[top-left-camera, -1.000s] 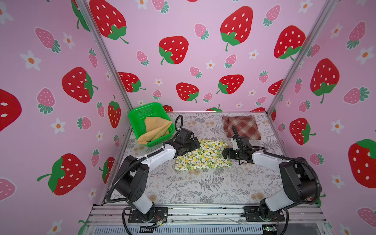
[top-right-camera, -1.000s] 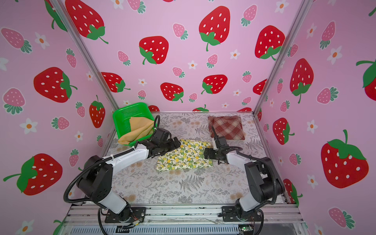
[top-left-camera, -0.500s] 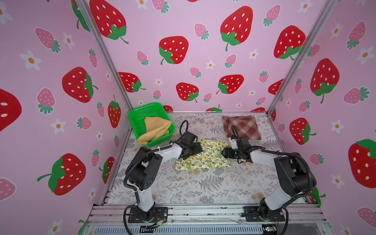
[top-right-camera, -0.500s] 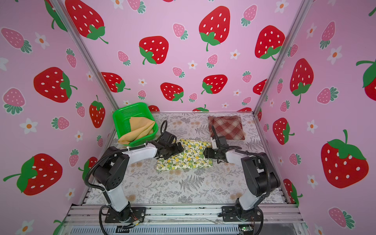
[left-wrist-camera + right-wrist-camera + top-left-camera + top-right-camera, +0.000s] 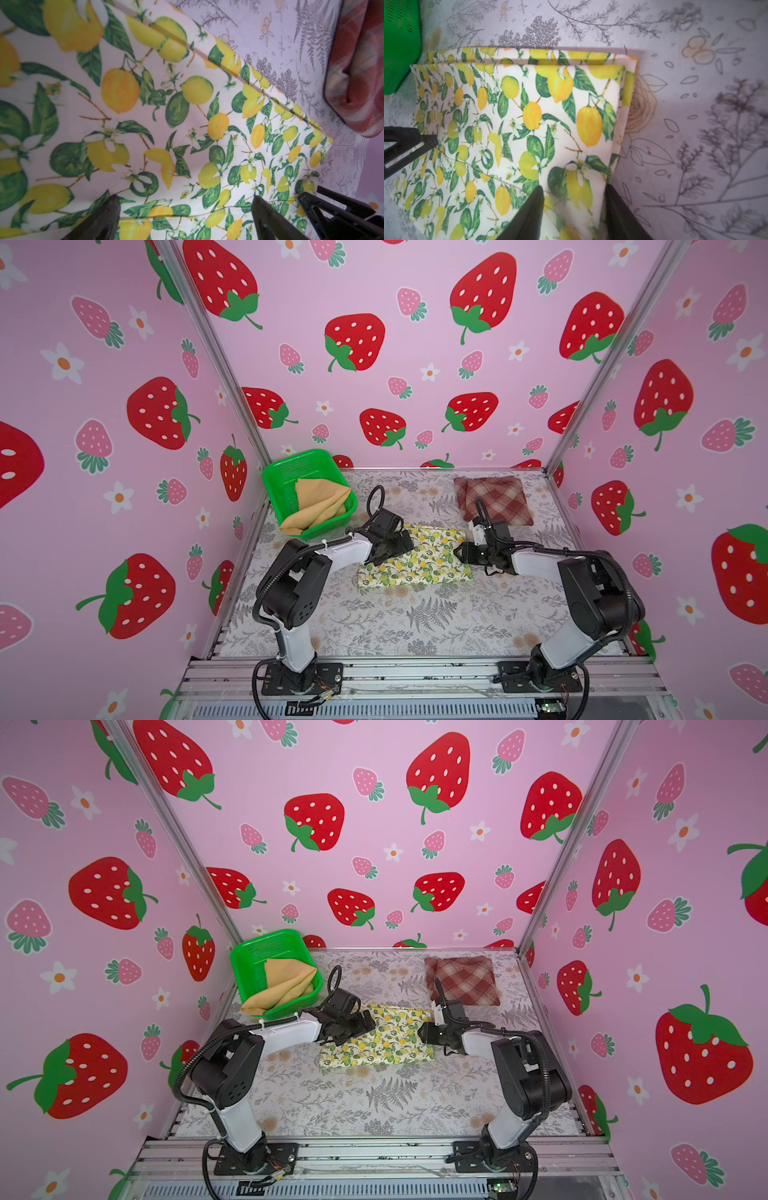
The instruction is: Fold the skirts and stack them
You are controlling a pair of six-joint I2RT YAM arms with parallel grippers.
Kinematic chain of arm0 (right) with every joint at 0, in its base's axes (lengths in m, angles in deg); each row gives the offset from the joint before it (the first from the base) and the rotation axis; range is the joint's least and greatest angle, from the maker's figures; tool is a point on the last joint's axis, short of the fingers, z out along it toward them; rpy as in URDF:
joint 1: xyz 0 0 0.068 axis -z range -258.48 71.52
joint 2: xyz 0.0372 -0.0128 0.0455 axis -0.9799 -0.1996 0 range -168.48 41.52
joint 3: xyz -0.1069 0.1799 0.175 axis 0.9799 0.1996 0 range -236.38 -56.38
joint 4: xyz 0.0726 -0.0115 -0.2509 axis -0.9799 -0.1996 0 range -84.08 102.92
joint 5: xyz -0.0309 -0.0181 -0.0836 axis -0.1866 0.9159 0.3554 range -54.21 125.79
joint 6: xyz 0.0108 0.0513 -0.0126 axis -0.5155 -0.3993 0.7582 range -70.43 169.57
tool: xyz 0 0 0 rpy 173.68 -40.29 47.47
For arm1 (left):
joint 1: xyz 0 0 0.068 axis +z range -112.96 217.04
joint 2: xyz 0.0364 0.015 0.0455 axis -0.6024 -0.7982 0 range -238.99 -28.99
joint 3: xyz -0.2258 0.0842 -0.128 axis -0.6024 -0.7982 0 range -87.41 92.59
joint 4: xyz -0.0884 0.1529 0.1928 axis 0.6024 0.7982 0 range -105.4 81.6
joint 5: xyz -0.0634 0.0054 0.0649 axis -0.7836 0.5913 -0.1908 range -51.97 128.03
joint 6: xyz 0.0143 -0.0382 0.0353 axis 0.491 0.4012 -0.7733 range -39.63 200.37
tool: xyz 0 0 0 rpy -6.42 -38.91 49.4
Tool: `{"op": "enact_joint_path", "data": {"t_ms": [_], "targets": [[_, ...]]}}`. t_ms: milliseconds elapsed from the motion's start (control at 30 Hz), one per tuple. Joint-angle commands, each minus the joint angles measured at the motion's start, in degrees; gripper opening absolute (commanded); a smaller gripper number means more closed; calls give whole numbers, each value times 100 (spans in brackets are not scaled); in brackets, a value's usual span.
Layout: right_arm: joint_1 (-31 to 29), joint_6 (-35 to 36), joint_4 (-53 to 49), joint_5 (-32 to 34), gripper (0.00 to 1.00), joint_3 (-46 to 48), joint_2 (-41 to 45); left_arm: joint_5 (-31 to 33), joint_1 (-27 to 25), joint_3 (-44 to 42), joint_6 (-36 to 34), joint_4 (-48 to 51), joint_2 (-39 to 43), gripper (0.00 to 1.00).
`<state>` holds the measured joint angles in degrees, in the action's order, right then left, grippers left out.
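The lemon-print skirt point(image 5: 424, 564) point(image 5: 386, 1044) lies folded flat mid-table. My left gripper point(image 5: 401, 547) point(image 5: 361, 1027) point(image 5: 185, 199) is open, low over the skirt's left end, with its fingers spread wide across the cloth. My right gripper point(image 5: 459, 551) point(image 5: 422, 1031) point(image 5: 574, 188) straddles the right edge. One finger is on the cloth, the other is just off it, and the jaws stand partly apart. The plaid skirt point(image 5: 494, 497) point(image 5: 463, 979) point(image 5: 357, 72) lies folded at the back right. The mustard skirt point(image 5: 316, 504) point(image 5: 284, 982) droops out of the basket.
A green perforated basket point(image 5: 286, 472) point(image 5: 253, 948) point(image 5: 400, 41) stands at the back left corner, close behind my left arm. Pink strawberry walls close in three sides. The floral tabletop point(image 5: 415, 626) stretches toward the metal rail at the front.
My right gripper's jaws have narrowed around the lemon skirt's right edge. Both arms' elbows have drawn in toward the middle. Both grippers have stayed at the skirt's ends.
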<state>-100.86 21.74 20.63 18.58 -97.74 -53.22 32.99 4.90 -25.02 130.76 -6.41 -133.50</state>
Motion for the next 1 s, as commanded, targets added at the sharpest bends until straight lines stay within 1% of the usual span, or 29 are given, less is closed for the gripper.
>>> {"op": "enact_joint_path", "data": {"t_ms": [0,67,233,500,667,833,900,967], "targets": [[116,-74,-423,61,46,173,0,39,35,-100,57,73,53,100],[137,-48,-431,10,45,151,-42,21,35,-85,59,67,55,100],[155,-46,-385,-1,33,196,-133,-21,34,-34,59,85,27,100],[154,-117,-228,-267,28,269,-237,-50,41,-1,58,77,-8,100],[158,-143,-142,-450,17,271,-362,-110,46,-4,93,15,-58,100],[154,-135,-184,-385,3,245,-271,-123,37,-36,93,5,-2,100],[156,-102,-269,-322,0,189,-170,-129,41,-1,68,44,65,100],[166,-13,-482,-188,0,48,-57,-156,33,59,26,121,164,100]]}}
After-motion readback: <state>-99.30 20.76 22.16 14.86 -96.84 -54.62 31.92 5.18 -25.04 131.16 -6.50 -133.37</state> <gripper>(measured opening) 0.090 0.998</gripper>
